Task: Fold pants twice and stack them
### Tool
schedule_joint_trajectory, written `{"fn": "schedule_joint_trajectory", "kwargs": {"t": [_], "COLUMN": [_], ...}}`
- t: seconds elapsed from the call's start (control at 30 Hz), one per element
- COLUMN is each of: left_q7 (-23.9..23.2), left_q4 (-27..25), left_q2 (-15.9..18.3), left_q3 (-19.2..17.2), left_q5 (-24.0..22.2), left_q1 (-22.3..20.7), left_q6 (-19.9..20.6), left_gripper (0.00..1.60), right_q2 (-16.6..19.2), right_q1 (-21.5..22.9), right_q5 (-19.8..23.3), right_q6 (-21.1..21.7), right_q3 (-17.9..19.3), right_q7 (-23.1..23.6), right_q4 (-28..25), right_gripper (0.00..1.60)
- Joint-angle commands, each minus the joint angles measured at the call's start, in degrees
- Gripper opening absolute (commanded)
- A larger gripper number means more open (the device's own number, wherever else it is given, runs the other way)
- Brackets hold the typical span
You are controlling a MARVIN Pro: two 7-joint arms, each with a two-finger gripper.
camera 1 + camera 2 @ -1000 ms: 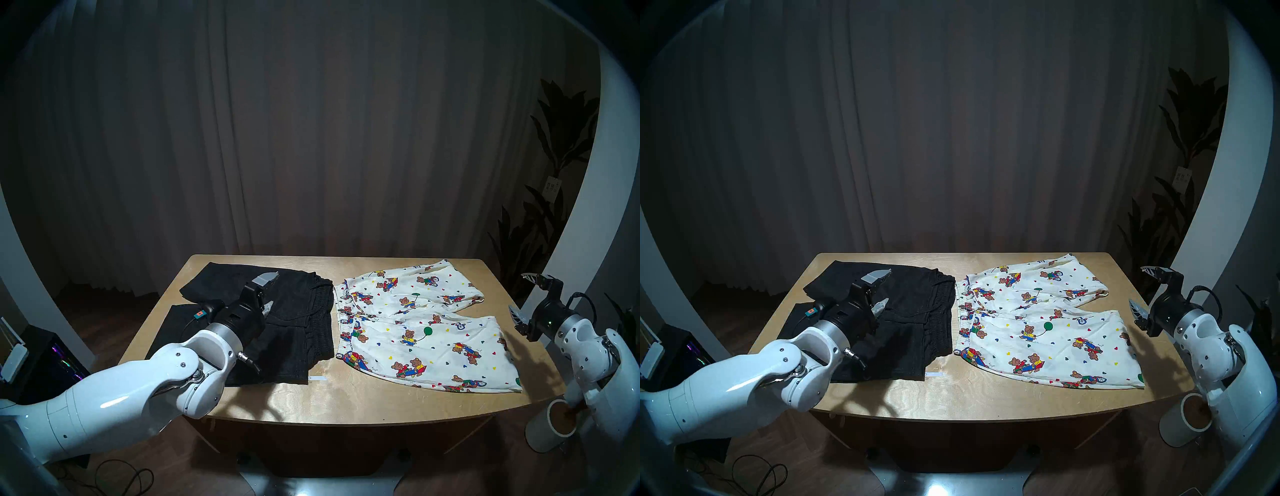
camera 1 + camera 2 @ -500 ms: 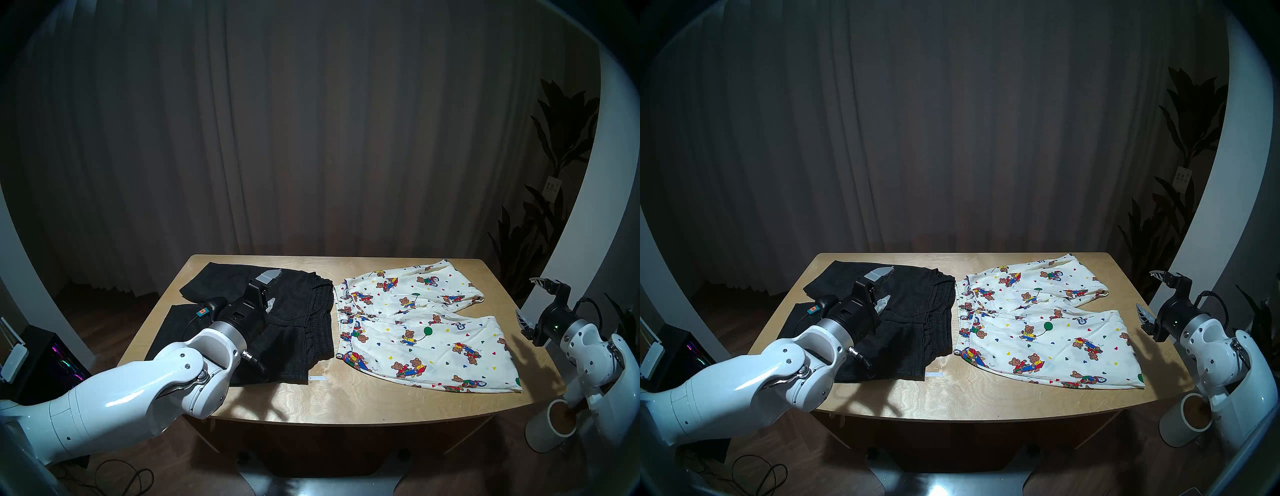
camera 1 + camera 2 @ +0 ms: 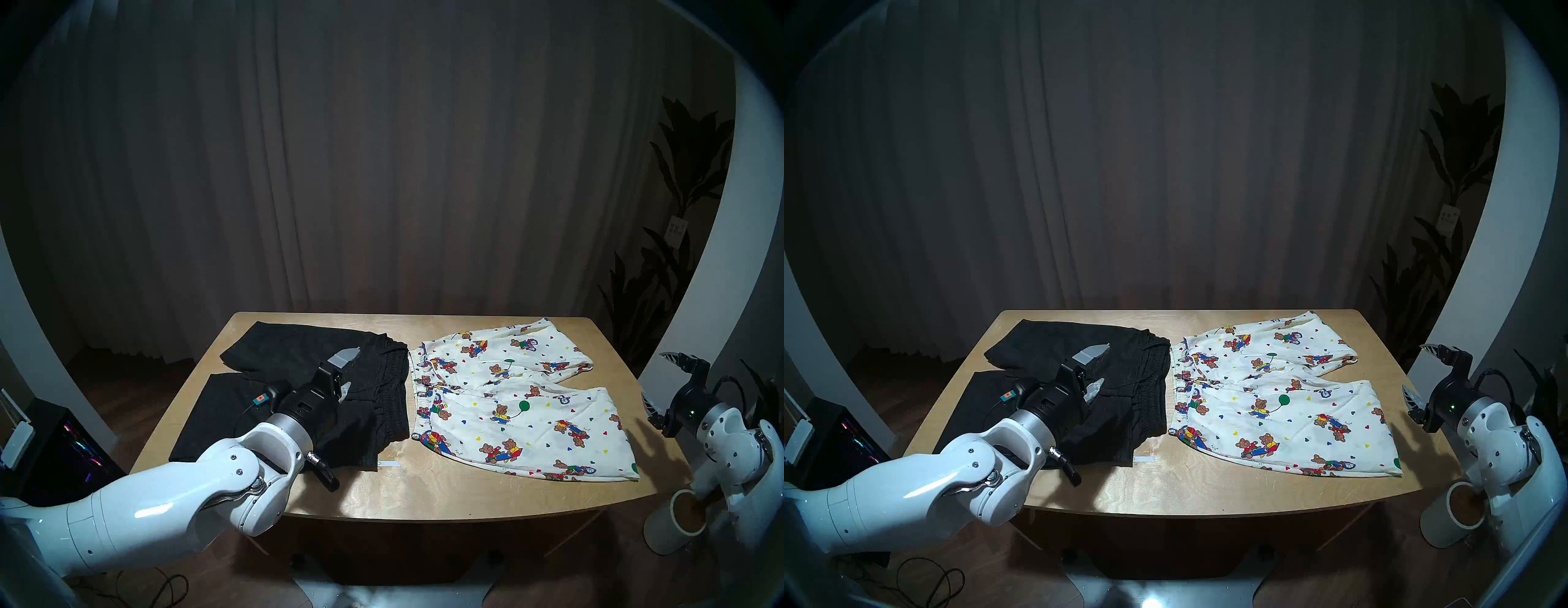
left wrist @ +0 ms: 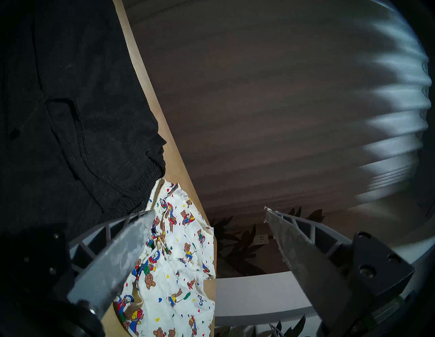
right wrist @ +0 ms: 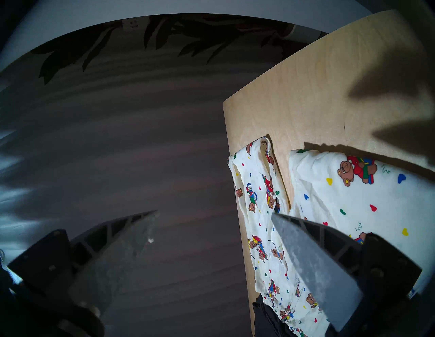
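Observation:
The charcoal-black pants (image 3: 275, 348) lie spread on the left half of the wooden table (image 3: 424, 488), ribbed waistband toward the middle. The cream teddy-bear pants (image 3: 509, 395) lie flat on the right half, waistband toward the black pair. My left gripper (image 3: 351, 368) is open and empty, hovering well above the black pants near their waistband. Its wrist view shows black fabric (image 4: 70, 117) and the teddy print (image 4: 179, 282) behind the fingers. My right gripper (image 3: 653, 374) is open and empty, off the table's right edge. Its wrist view shows the teddy pants' leg ends (image 5: 353, 207).
A small white strip (image 3: 390, 463) lies on the table in front of the black pants. A white cylinder (image 3: 674, 526) stands on the floor at the right, below my right arm. A dark plant (image 3: 679, 170) stands behind it. A lit computer case (image 3: 72, 441) is at the left.
My left gripper has moved right and toward the front over the black pants, still open. My right arm has drawn back, right and lower, away from the table. The pants have not moved.

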Motion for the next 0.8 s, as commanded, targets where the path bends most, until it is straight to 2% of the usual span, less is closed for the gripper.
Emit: {"fn": "schedule_joint_trajectory", "kwargs": {"t": [0.0, 0.23, 0.27, 0.37, 0.5, 0.63, 0.77], "left_q7": [0.19, -0.48, -0.34, -0.47, -2.1, -1.76, -0.28], "left_q4": [-0.62, -0.81, -0.8, -0.66, 0.36, 1.5, 0.93], "left_q2": [-2.15, -1.68, -0.74, -0.08, 0.55, -0.31, -1.38], "left_q3": [-0.18, -0.34, -0.86, -1.29, -1.4, -0.2, 0.81], "left_q5": [1.31, 1.11, 0.01, -0.67, -1.67, -1.34, -0.12], "left_q1": [-1.4, -0.59, -0.29, -0.07, 0.0, -0.43, -0.94], "left_q6": [-1.32, -1.91, -1.63, -1.48, 0.3, 1.51, 0.81], "left_gripper": [1.6, 1.6, 1.6, 1.6, 1.6, 1.6, 1.6], "right_q2": [1.28, 1.29, 1.02, 0.41, -0.69, -0.81, -0.15], "right_q1": [0.81, 1.19, 0.54, -0.41, -1.39, -1.69, -1.43], "right_q5": [0.04, -1.12, -1.25, -2.42, -3.33, -4.42, -4.01], "right_q6": [1.69, 1.62, 0.36, 0.6, -1.21, -2.31, -1.31], "right_q3": [1.06, -0.38, -0.55, -0.44, -0.49, -0.99, -0.64], "right_q7": [0.51, 1.17, 0.1, 0.49, -0.14, -0.37, -0.78], "right_q4": [0.64, 0.44, -1.25, -3.16, -5.23, -4.49, -2.93], "right_gripper": [1.6, 1.6, 1.6, 1.6, 1.6, 1.6, 1.6]}}
